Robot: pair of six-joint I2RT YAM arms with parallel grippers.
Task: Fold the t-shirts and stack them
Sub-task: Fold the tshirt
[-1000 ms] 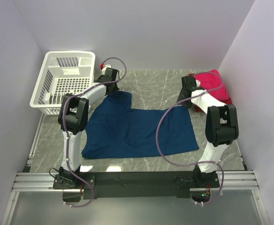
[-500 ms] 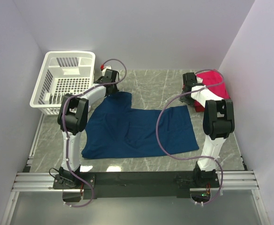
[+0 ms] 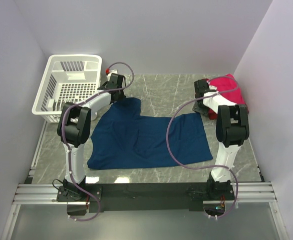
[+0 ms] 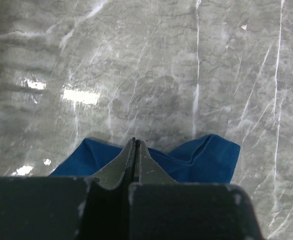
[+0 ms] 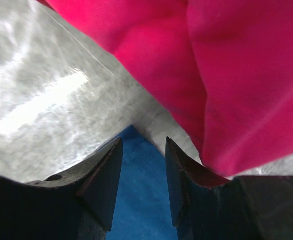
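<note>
The navy t-shirt [image 3: 146, 135] lies spread flat in the middle of the table. One of its far edges [image 4: 206, 160] shows under my left gripper [image 4: 134, 142], which is shut with no cloth visible between its fingers. That gripper [image 3: 116, 91] sits at the shirt's far left sleeve. My right gripper [image 5: 143, 141] is open and low over the navy shirt's far right corner [image 5: 136, 170], which lies between its fingers. The folded pinkish-red t-shirt [image 5: 226, 65] lies just to the right of them. It [image 3: 226, 87] rests on a darker red one [image 3: 242, 107] at the far right.
A white slotted basket [image 3: 76, 57] stands at the far left corner, close to the left arm. Walls close in the table on the left, back and right. Bare marble [image 3: 161, 87] lies between the two grippers.
The right arm's elbow has swung in toward the table, while its gripper stays at the navy corner. The left arm has shifted a little farther and leftward. The shirts have not moved.
</note>
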